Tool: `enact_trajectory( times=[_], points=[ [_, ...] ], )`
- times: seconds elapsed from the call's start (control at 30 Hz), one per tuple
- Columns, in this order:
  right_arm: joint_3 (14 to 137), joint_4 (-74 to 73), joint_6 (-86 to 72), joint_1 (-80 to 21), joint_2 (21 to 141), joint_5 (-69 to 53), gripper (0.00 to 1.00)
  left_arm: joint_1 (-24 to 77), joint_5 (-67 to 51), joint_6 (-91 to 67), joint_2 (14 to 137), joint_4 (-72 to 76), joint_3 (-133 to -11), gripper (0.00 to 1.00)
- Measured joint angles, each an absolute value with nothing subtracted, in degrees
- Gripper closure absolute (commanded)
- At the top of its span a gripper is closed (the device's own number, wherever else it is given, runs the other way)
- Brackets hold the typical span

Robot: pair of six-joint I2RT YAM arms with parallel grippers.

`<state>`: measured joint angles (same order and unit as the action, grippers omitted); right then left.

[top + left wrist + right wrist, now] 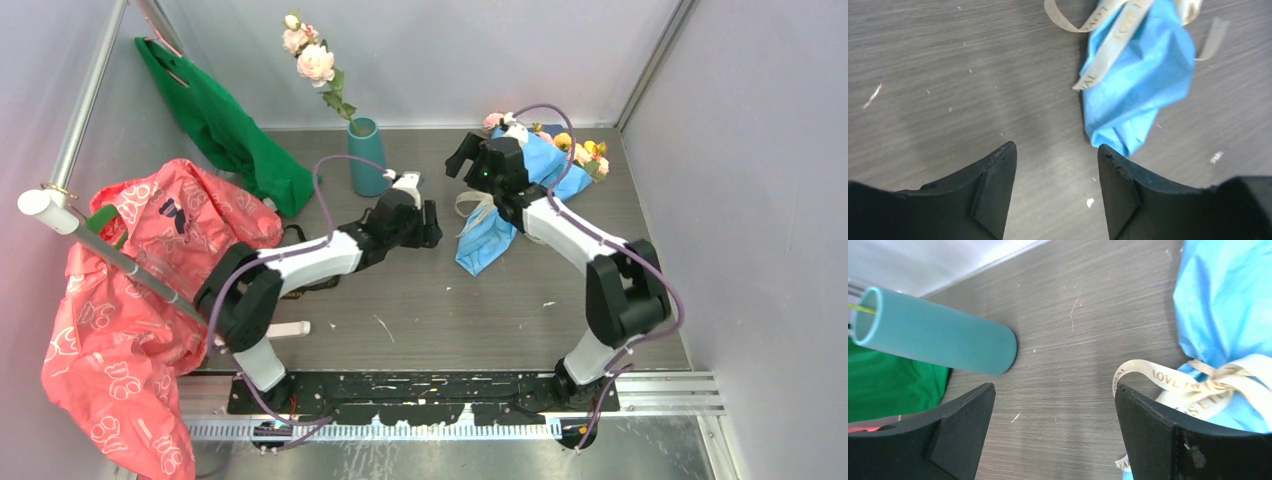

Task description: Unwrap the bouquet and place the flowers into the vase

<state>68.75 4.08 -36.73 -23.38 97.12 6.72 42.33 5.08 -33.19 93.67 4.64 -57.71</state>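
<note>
Ideally, the cream printed ribbon (1160, 375) ahead of both open, empty jaws is pinched by one loose tail.

The right arm (562, 226) hides the middle of the bouquet (486, 246); both wrist views crop off its flowers (590, 153)

Bare table (420, 300) lies open in the middle and toward the near edge. At the back, the gap between the vase (366, 165) and the bouquet (495, 240) is occupied by the left gripper (431, 222) and right gripper (464, 158), and ribbon (472, 205) loops trail into it. A green bag (235, 135) crowds the vase's left. A pink bag (130, 290) draped on a pole (120, 259) blocks the left side.
</note>
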Motion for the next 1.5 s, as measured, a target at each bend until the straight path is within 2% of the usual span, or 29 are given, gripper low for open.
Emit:
enact_trajectory(
  times=[0.03, 0.1, 0.2, 0.3, 0.37, 0.4, 0.67, 0.97, 1.23, 1.5],
  points=[
    [68.1, 3.9, -36.1, -23.3, 95.1, 7.5, 0.12, 42.3, 5.6, -32.3, 96.2, 3.9, -60.0, 0.38],
    [66.4, 3.8, -35.6, -22.9, 91.8, 8.6, 0.34, 42.2, 7.5, -30.7, 101.1, 2.0, -64.9, 0.41],
    [62.5, 3.4, -34.7, -21.5, 87.7, 9.6, 0.80, 41.9, 12.3, -27.8, 108.8, -0.9, -74.0, 0.47],
    [59.6, 2.3, -34.5, -20.6, 86.1, 10.5, 0.98, 41.9, 18.6, -24.3, 115.6, -3.3, -83.2, 0.77],
    [58.8, 1.0, -34.3, -20.3, 86.1, 10.9, 0.99, 41.9, 22.6, -21.7, 119.4, -4.6, -88.4, 0.98],
    [58.4, 0.7, -34.3, -20.4, 86.1, 10.9, 0.99, 41.9, 24.6, -20.6, 121.2, -5.3, -91.0, 1.00],
    [56.8, -0.4, -34.3, -20.4, 85.4, 9.7, 0.99, 42.0, 39.1, -6.5, 137.0, -12.2, -111.6, 1.00],
    [55.5, -0.7, -34.3, -20.4, 83.9, 8.4, 0.99, 42.4, 51.5, 15.3, 150.7, -10.1, -123.8, 1.00],
    [55.4, -0.5, -34.4, -20.4, 83.9, 7.2, 0.99, 41.3, 54.5, 22.6, 159.2, -10.7, -134.9, 1.00],
    [55.3, 0.6, -34.9, -20.4, 85.2, 5.7, 0.99, 37.8, 55.3, 23.2, 159.5, -12.1, -135.2, 1.00]
  ],
)
